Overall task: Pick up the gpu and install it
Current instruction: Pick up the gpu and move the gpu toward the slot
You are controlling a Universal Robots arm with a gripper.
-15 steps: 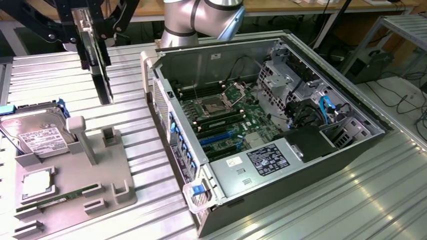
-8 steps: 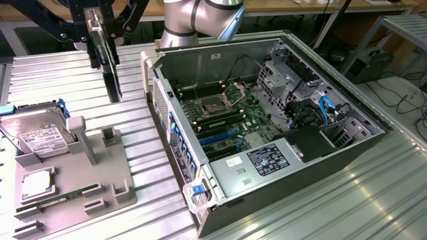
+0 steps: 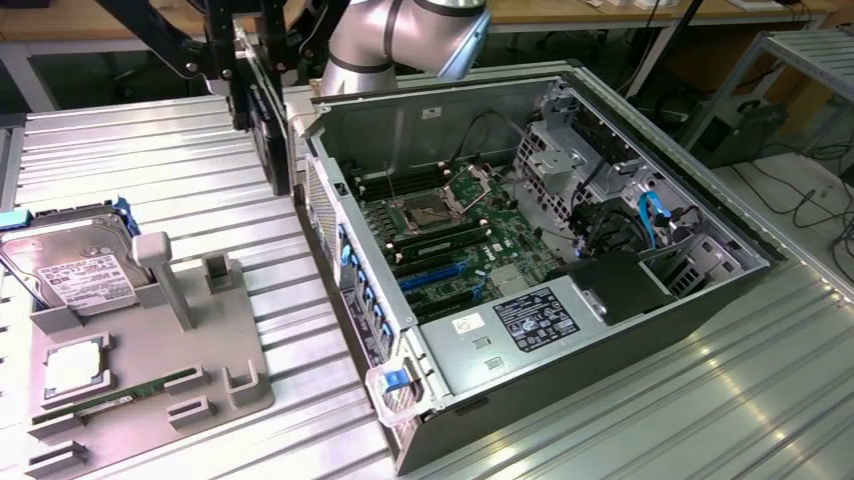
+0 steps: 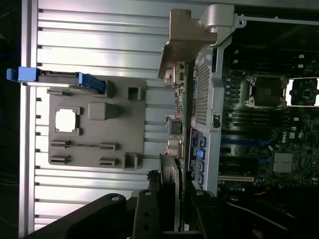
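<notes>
Bright overhead light; glare on table [image 3: 721, 400]; gpu [image 4: 172, 184] dim (blurred).

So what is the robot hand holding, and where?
The gpu. The hand squeezes it across its two flat sides, at one end of the card.

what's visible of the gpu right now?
The gpu is clamped in the end effector, seen edge-on from the wrist: a thin card, green board on one face, dark shroud on the other, silver metal bracket at the far end. In the exterior view it hangs upright, a dark slab just outside the open case by its rear wall, above the ribbed table. It sits in no slot; contact with the case is unclear.
</notes>
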